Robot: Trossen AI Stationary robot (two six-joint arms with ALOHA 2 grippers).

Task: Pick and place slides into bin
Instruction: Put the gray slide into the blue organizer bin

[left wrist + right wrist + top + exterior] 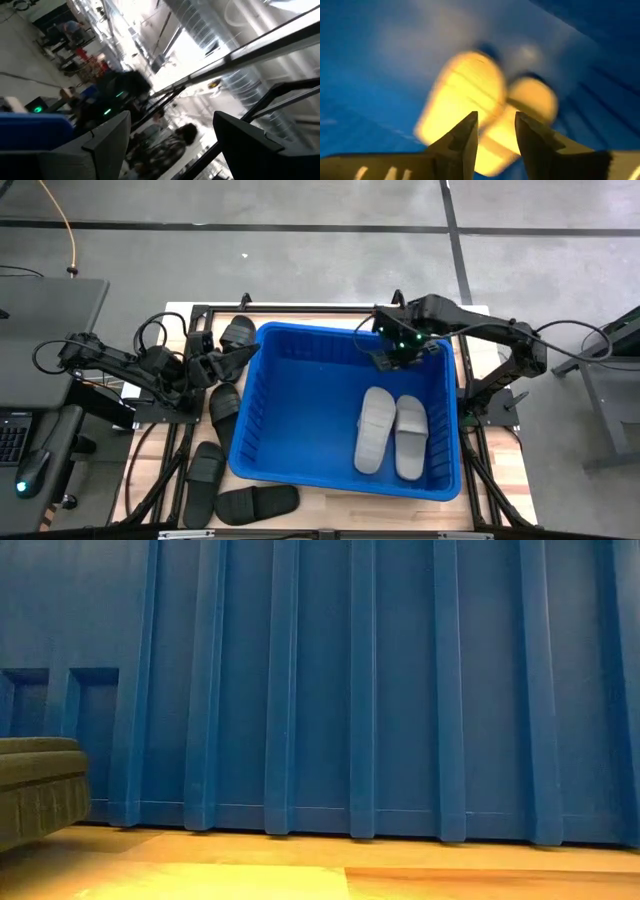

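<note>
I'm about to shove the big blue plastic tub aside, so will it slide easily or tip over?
The large rectangular blue plastic tub probably slides rather than tips: it looks wide and low, resting flat on the smooth wooden table. It likely stays light, holding only two light grey rubber sandals. Its ribbed walls suggest it keeps its shape when pushed.

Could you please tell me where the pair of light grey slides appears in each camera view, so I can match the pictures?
High view: grey slides lie side by side inside the bin, toward its right end.
Low view: not in it; the bin's ribbed outer wall shows, with the table and part of a dark slide.
Left wrist view: not in it.
Right wrist view: centre of the picture, blurred, just beyond the right gripper, on the bin floor.
Shared landmark: the blue bin.
</note>
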